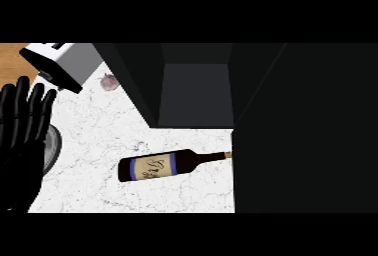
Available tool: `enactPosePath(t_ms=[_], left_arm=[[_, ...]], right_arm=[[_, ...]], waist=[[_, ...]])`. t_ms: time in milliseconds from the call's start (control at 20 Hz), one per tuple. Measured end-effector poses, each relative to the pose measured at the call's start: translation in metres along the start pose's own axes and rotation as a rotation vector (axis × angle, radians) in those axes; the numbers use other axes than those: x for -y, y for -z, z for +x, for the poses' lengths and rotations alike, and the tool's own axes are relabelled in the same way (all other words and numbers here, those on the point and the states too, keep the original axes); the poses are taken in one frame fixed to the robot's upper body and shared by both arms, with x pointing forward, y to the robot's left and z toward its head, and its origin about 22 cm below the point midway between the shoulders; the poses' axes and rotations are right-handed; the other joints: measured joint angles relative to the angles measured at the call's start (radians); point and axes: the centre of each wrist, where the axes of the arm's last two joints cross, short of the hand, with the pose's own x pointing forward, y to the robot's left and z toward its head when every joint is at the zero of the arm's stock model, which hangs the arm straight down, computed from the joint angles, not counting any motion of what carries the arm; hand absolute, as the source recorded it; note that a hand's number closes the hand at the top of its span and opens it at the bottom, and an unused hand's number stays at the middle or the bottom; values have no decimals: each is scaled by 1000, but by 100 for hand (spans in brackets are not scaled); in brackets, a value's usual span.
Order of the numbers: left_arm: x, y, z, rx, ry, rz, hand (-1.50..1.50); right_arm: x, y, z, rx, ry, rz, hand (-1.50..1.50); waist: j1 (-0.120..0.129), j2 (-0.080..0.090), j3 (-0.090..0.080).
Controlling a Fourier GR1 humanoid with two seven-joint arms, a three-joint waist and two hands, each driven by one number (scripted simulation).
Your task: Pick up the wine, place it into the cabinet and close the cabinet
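Head view: bottle (pixel 159 166) lies flat on counter (pixel 96 130), neck right toward cabinet (pixel 196 95); my left hand (pixel 22 130) open, resting left of it.

One wine bottle (pixel 157 166), bearing one cream label (pixel 153 169), lies on one white marbled counter (pixel 96 125), the only bottle in view. One dark cabinet (pixel 196 95) stands at the counter's back, with a single compartment showing. Also counted: one white boxy appliance (pixel 63 62), one small reddish-purple object (pixel 108 81) and one round grey-rimmed item (pixel 55 150), mostly hidden. One black hand (pixel 22 125), the robot's left, shows at the left edge
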Motion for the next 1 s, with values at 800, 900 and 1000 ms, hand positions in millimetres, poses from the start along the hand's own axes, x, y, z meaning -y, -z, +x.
enactPosePath(t_ms=[800, 900, 1000], left_arm=[[135, -41, -113, -867, 596, -784, -150], [157, -44, -120, -923, 638, -808, -150], [176, -44, -123, -955, 676, -821, -150]], right_arm=[[-32, -3, 7, -63, 173, 295, -150], [-32, -5, 10, -76, 185, 307, -150], [-31, -5, 12, -87, 193, 318, -150]], waist=[[-167, 4, 17], [-163, -2, 14], [-157, -6, 13]])
